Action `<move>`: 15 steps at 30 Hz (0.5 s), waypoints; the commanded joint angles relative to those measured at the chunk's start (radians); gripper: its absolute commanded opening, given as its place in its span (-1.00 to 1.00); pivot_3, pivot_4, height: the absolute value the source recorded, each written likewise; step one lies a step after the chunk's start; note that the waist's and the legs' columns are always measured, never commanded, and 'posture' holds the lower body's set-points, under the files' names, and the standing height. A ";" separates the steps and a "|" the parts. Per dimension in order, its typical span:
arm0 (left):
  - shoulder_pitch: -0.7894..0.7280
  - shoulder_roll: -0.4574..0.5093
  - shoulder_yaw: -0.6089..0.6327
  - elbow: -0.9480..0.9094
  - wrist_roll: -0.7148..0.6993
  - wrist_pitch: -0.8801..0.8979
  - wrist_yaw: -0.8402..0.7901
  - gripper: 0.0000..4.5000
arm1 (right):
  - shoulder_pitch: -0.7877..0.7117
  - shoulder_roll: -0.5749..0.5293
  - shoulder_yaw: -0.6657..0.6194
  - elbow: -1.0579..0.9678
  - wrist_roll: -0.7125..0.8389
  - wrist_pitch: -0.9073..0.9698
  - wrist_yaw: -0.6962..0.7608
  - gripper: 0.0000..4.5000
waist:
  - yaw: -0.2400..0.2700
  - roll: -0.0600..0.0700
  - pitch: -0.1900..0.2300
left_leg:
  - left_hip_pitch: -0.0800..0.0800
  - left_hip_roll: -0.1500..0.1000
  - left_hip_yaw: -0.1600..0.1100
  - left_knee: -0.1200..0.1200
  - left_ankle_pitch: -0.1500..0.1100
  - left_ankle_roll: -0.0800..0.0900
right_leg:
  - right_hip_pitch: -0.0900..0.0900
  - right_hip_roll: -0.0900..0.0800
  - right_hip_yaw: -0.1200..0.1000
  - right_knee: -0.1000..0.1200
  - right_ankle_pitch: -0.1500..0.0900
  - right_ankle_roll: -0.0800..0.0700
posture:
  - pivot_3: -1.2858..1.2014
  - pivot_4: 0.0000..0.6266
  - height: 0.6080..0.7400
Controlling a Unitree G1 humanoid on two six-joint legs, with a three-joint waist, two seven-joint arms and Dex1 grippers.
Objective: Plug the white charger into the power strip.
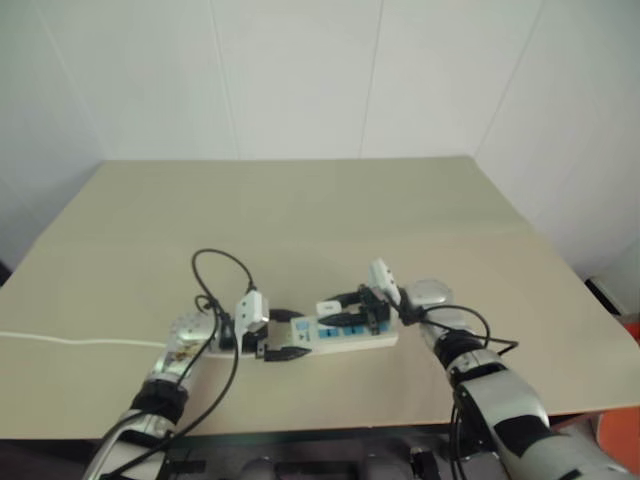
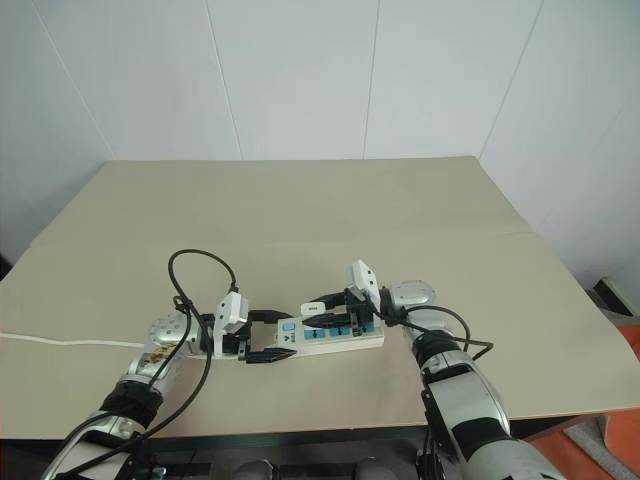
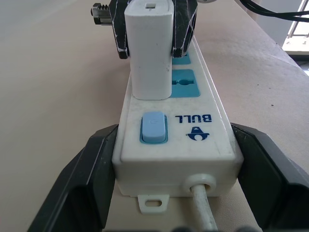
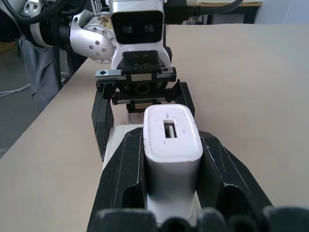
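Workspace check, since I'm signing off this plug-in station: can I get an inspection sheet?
Surface: beige table, bare around the work.
Job's things: white charger stands upright on the power strip, in the socket nearest its blue switch; full seating cannot be judged.
Clutter: nothing seen.
Grippers: right gripper shut on the white charger; left gripper straddles the power strip's cord end, one finger along each side.
Cables: white cord runs off the table's left edge; black cables loop over the left arm.
Surroundings: white panelled walls.
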 commanded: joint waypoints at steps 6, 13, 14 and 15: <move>0.023 0.038 0.004 -0.046 0.006 -0.006 -0.044 0.44 | 0.087 -0.109 0.014 0.108 -0.115 -0.006 -0.067 -0.19 | 0.000 0.000 -0.001 | 0.000 0.000 0.000 0.000 0.000 0.000 | 0.000 0.000 0.000 0.000 0.000 0.000 | 0.03 -0.52 1.00; 0.022 0.040 0.005 -0.048 0.006 -0.007 -0.036 0.44 | 0.092 -0.125 -0.032 0.092 -0.097 -0.072 -0.010 0.81 | -0.010 -0.007 -0.004 | -0.001 0.001 0.000 -0.004 0.000 0.000 | -0.002 0.000 -0.001 -0.001 -0.002 -0.003 | 0.03 -0.52 1.00; 0.022 0.040 0.005 -0.048 0.007 -0.006 -0.034 0.44 | 0.092 -0.125 -0.040 0.093 -0.099 -0.080 -0.007 0.96 | -0.012 -0.005 -0.003 | 0.000 0.001 0.000 -0.005 0.000 0.000 | -0.002 0.000 0.000 -0.001 -0.002 -0.004 | 0.03 -0.52 1.00; 0.021 0.039 0.007 -0.051 0.009 0.003 -0.022 0.44 | 0.092 -0.129 -0.046 0.091 -0.100 -0.091 0.001 0.98 | -0.011 -0.005 -0.003 | 0.000 0.001 0.001 -0.007 0.000 0.000 | -0.002 0.000 0.000 -0.001 -0.002 -0.004 | 0.03 -0.52 1.00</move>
